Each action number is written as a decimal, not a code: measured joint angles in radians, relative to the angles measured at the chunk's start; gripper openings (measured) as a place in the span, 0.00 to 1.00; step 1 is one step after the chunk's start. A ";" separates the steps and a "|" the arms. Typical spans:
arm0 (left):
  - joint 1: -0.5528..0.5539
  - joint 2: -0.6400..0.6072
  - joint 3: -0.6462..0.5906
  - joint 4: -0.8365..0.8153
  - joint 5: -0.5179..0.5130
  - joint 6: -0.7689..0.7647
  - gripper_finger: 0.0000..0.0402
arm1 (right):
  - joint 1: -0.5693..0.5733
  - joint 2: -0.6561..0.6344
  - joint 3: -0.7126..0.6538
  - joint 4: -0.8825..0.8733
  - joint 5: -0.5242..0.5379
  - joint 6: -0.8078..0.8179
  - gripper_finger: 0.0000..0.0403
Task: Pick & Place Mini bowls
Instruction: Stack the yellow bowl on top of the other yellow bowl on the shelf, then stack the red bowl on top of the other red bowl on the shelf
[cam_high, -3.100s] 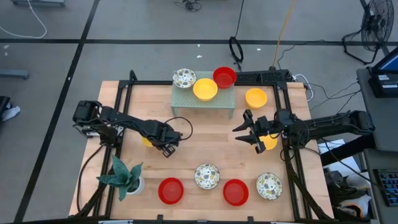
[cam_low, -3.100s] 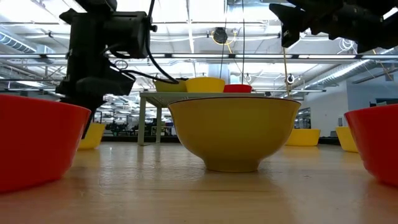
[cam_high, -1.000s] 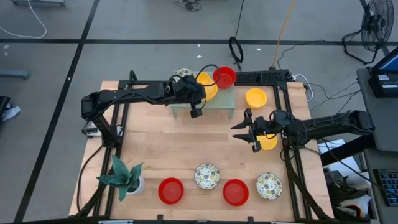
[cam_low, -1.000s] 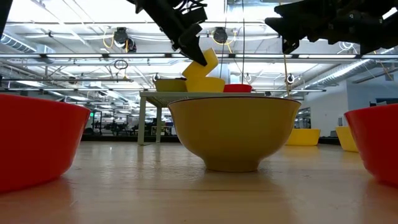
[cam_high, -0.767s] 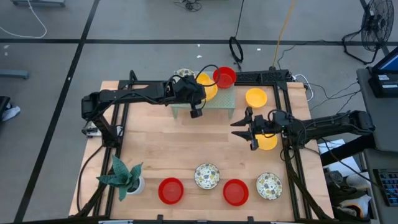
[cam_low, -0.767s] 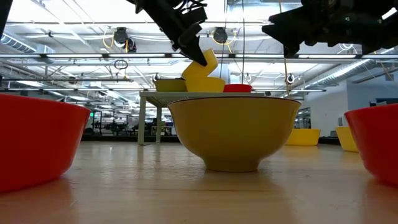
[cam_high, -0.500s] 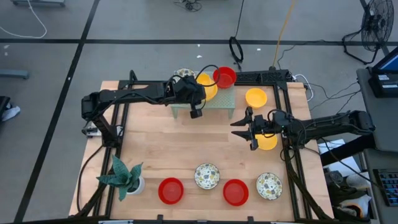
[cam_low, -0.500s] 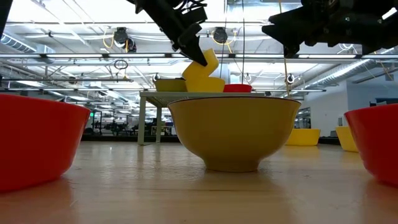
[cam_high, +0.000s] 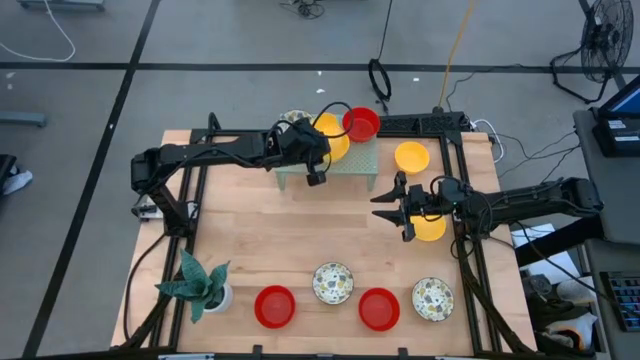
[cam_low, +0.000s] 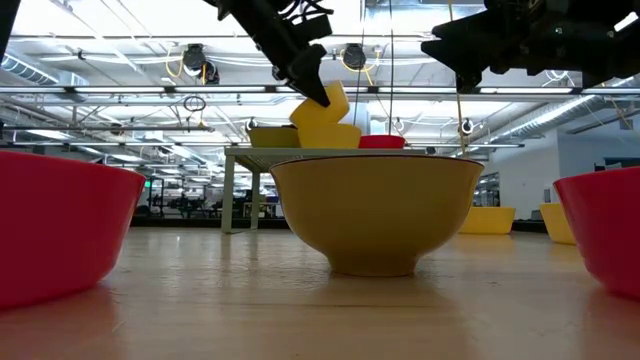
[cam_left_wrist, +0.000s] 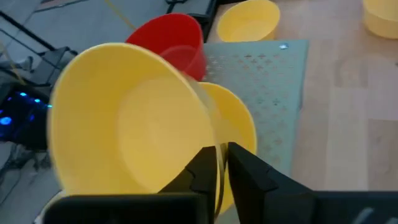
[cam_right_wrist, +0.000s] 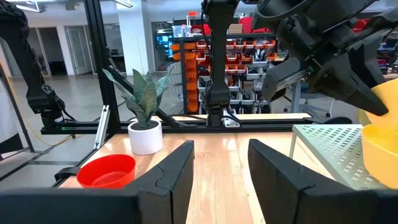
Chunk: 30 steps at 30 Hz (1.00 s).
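Note:
My left gripper (cam_high: 312, 150) is over the pale green rack (cam_high: 352, 168) at the table's far side, shut on a yellow mini bowl (cam_left_wrist: 124, 118). In the low view this bowl (cam_low: 322, 105) hangs tilted just above a second yellow bowl (cam_low: 332, 136) that stands on the rack. I cannot tell whether the two touch. A red bowl (cam_high: 360, 124) and a speckled bowl (cam_high: 292, 121) also stand on the rack. My right gripper (cam_high: 398, 208) is open and empty, above the table at the right. It is beside a yellow bowl (cam_high: 431, 228) that sits on the table. My left gripper pinches the yellow bowl's rim (cam_left_wrist: 219, 163) between its two fingers, one finger inside the bowl and one outside. The fingers slant down from the table's left. The bowl hangs tipped on its side, its opening toward the wrist camera, clear of the table.
Another yellow bowl (cam_high: 411, 157) sits on the table to the right of the rack. Two red bowls (cam_high: 274, 306) (cam_high: 379, 308) and two speckled bowls (cam_high: 332, 283) (cam_high: 432, 298) stand in a row near the front edge. A plant in a white pot (cam_high: 203, 288) stands front left.
My left gripper has risen and moved across with the tilted yellow bowl toward the yellow bowl on the rack. My right gripper, still open, has shifted slightly toward the table's far edge.

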 joint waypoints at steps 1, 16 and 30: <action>0.000 0.000 0.000 0.000 -0.002 -0.001 0.14 | 0.000 0.000 0.000 0.000 0.000 0.000 0.35; 0.000 0.000 0.000 0.001 -0.005 -0.014 0.37 | 0.000 0.000 0.000 0.000 0.000 0.000 0.35; -0.051 -0.016 0.000 0.023 -0.007 -0.033 0.59 | 0.027 -0.001 0.085 -0.316 0.265 -0.038 0.35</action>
